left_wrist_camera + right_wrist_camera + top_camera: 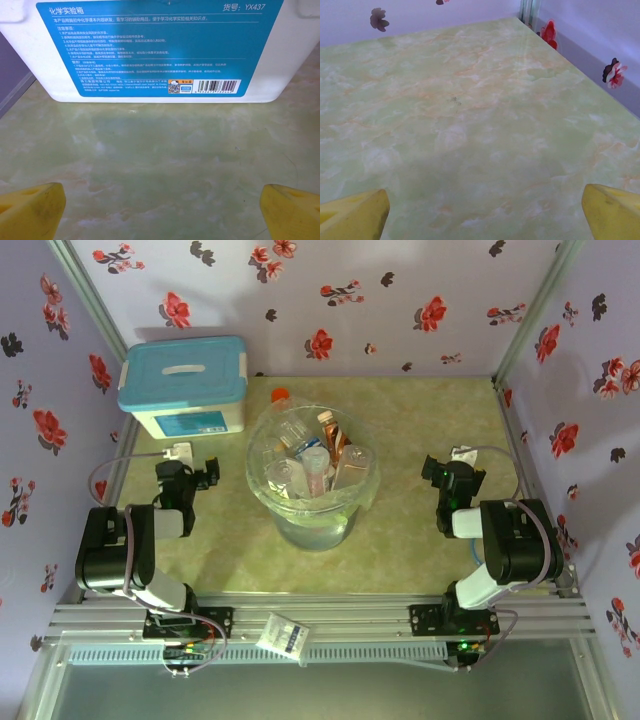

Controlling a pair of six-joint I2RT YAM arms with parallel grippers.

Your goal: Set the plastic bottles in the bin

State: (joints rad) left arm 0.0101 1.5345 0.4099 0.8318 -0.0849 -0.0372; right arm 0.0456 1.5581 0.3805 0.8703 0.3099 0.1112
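The round grey bin (312,525) with its clear bag liner stands in the middle of the table. Several plastic bottles (318,466) lie piled inside it, one with an orange-brown label (333,436). An orange-capped thing (280,396) stands just behind the bin's rim; I cannot tell what it is. My left gripper (188,462) rests left of the bin, open, with bare table between its yellow fingers (32,210). My right gripper (453,466) rests right of the bin, open as well, yellow fingers (612,212) wide apart over bare table.
A white box with a blue lid (183,385) stands at the back left, its printed label (150,50) facing my left gripper. Flowered walls (330,300) close in the table on three sides. A small white packet (282,635) lies on the near rail.
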